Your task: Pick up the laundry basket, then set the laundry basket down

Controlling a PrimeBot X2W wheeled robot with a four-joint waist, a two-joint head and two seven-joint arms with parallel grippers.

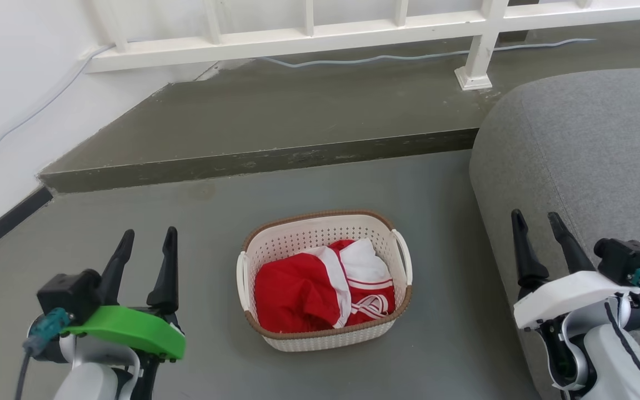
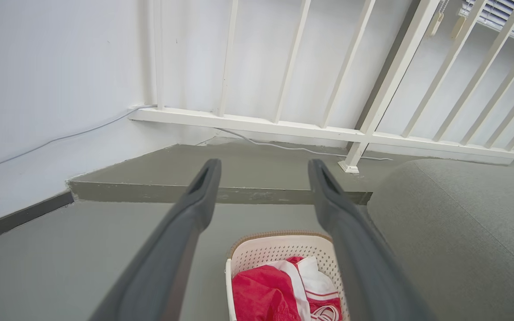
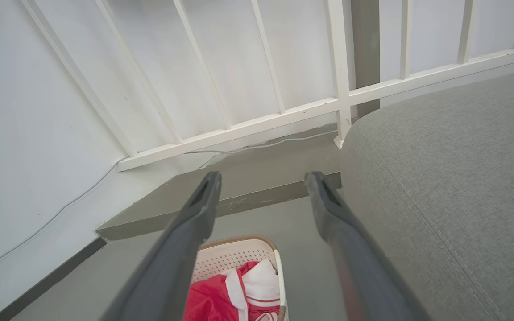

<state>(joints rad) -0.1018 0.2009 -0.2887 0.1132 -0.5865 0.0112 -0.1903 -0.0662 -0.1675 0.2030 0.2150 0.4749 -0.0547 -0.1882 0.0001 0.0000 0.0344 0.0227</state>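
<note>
The laundry basket (image 1: 320, 236) rests on the grey floor in the middle of the head view: cream perforated plastic, brown woven rim, white loop handles on both sides, red-and-white clothes (image 1: 320, 289) inside. Its far end also appears low in the left wrist view, laundry basket (image 2: 279, 247), and in the right wrist view, laundry basket (image 3: 234, 255). My left gripper (image 1: 148, 236) is open, raised to the basket's left and apart from it. My right gripper (image 1: 536, 219) is open to the basket's right, in front of the sofa. Both hold nothing.
A grey sofa (image 1: 586, 161) fills the right side, close to the basket. Behind the basket a low step (image 1: 264, 158) rises to a platform with a white railing (image 1: 298, 39) and a cable along it. A white wall (image 1: 9, 100) runs on the left.
</note>
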